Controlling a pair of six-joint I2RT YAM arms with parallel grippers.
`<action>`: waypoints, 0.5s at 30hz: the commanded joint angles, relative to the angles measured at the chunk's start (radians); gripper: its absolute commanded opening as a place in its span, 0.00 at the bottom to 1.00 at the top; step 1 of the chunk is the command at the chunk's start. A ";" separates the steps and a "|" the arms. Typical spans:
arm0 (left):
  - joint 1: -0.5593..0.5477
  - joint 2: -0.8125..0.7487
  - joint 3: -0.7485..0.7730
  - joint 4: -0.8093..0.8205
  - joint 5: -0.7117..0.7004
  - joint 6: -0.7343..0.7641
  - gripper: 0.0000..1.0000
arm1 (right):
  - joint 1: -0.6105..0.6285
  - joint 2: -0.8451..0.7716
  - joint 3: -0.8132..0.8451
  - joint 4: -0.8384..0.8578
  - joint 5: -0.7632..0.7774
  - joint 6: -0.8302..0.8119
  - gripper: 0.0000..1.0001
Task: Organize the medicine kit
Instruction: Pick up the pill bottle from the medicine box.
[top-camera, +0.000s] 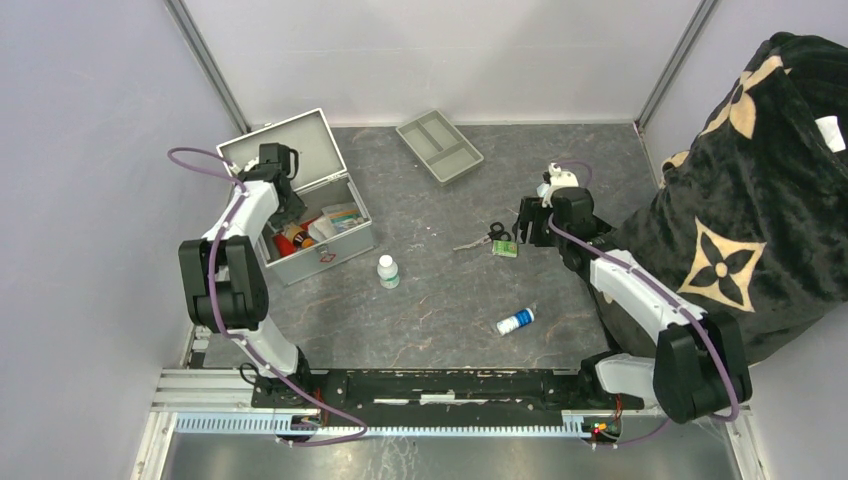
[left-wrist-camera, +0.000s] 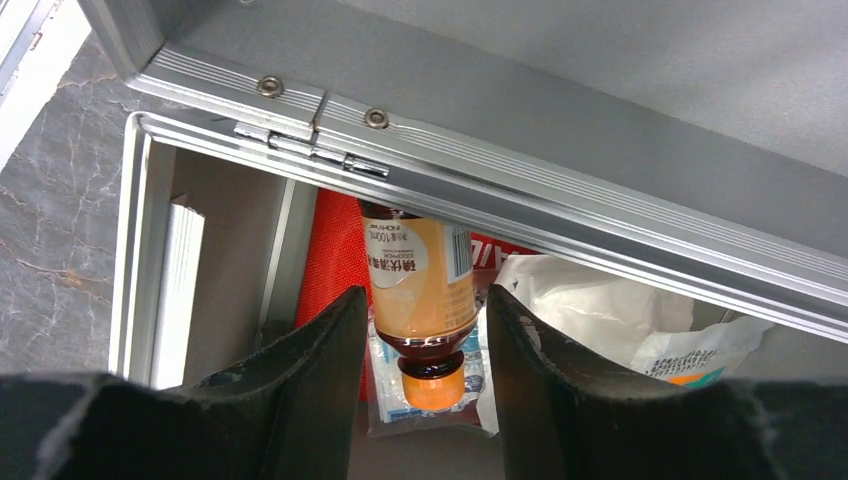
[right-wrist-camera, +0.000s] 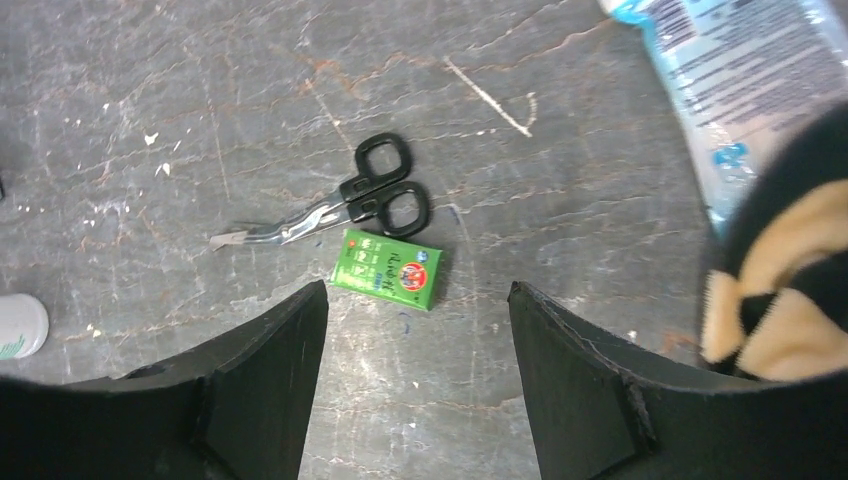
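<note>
The medicine kit (top-camera: 335, 250), a silver-grey metal case, stands open at the left with its lid leaning back. My left gripper (top-camera: 292, 213) reaches down into it. In the left wrist view its jaws (left-wrist-camera: 425, 290) straddle an amber bottle with an orange cap (left-wrist-camera: 420, 280) lying in the case, with a thin gap on the right side. Under the bottle lie a red pouch (left-wrist-camera: 330, 250) and white packets (left-wrist-camera: 600, 310). My right gripper (top-camera: 527, 232) hangs open and empty above the table (right-wrist-camera: 418, 285), just short of a small green box (right-wrist-camera: 386, 269) and black-handled scissors (right-wrist-camera: 350, 200).
A white bottle (top-camera: 387, 271) stands in front of the case. A blue-and-white tube (top-camera: 516, 321) lies at centre front. A shallow grey divided tray (top-camera: 439, 146) sits at the back. A black cloth with beige flowers (top-camera: 760, 200) fills the right side, close to the right arm.
</note>
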 joint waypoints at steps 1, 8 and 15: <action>0.007 0.004 0.034 0.059 -0.012 0.045 0.55 | 0.017 0.029 0.056 0.030 -0.085 0.013 0.73; 0.012 0.034 0.012 0.059 0.024 0.038 0.55 | 0.019 -0.034 0.047 0.009 0.008 -0.015 0.74; 0.012 0.012 -0.012 0.044 -0.009 0.030 0.58 | 0.019 -0.069 0.021 0.025 -0.005 -0.003 0.74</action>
